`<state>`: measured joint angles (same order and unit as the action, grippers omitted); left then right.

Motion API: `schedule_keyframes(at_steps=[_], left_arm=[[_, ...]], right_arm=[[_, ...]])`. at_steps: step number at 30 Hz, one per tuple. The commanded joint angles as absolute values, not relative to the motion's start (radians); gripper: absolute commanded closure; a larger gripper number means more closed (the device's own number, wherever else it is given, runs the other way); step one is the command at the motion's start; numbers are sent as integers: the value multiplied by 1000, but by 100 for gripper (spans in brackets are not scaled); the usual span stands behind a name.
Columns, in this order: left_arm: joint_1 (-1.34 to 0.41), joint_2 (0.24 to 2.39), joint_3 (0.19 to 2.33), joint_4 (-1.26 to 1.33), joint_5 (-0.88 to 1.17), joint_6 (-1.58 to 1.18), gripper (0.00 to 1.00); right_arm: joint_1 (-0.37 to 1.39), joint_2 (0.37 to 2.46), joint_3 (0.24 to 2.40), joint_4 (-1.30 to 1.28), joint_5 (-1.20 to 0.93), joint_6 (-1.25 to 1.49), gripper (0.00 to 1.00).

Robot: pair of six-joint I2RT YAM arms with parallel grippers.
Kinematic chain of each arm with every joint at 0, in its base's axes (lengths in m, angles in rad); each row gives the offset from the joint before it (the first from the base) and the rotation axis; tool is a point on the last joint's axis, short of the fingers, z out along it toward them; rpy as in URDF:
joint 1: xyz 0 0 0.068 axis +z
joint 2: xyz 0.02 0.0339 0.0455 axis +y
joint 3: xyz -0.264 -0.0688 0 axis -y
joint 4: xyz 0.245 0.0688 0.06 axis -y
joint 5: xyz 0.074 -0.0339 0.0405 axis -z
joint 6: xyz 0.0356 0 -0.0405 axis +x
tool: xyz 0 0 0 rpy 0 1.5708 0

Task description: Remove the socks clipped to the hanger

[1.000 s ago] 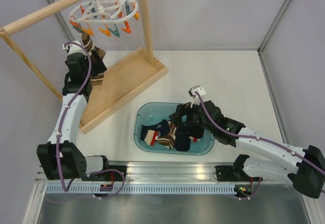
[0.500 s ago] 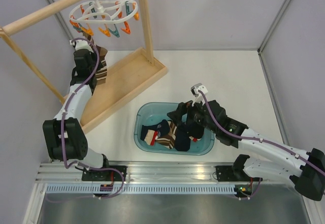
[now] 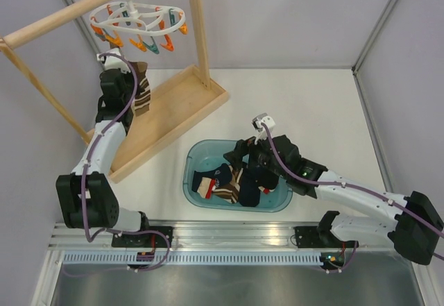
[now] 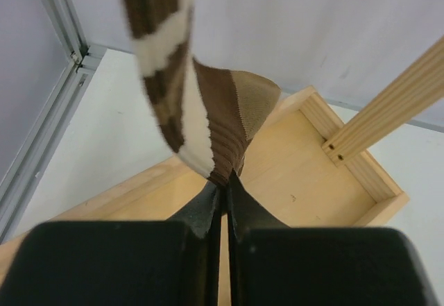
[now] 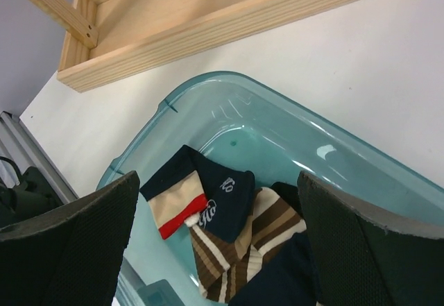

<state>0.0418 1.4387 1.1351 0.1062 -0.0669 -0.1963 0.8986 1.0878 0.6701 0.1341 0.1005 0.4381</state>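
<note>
The white ring hanger (image 3: 173, 9) hangs by its hook from the wooden pole, with orange and teal clips (image 3: 142, 43) dangling below it. A brown, tan and white striped sock (image 3: 141, 88) hangs beneath its left side. My left gripper (image 4: 224, 181) is shut on that sock's (image 4: 208, 112) middle, above the wooden tray. Where the sock's top joins the clips is hidden by the arm. My right gripper (image 5: 218, 240) stands wide open over the teal bin, nothing between its fingers. Below it lie a navy sock with a red and cream patch (image 5: 208, 195) and a striped sock (image 5: 239, 254).
The wooden rack has a slanted pole (image 3: 69, 11), an upright post (image 3: 198, 28) and a tray base (image 3: 173, 108). The teal plastic bin (image 3: 196, 155) with several socks sits on the white table between the arms. Grey walls close in the table.
My left gripper has moved to the hanging striped sock and shut on its middle. The hanger has swung slightly left. The right gripper has shifted a little left over the bin, still open.
</note>
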Motion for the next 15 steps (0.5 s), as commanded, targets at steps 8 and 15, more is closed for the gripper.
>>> schedule_keyframes(at_steps=[8, 15], left_arm=[[11, 1232, 1092, 54, -14, -297, 98], [-40, 1174, 1086, -29, -15, -347, 98]], right_arm=[[899, 1399, 915, 532, 19, 296, 2], [922, 1672, 1179, 669, 2, 204, 2]])
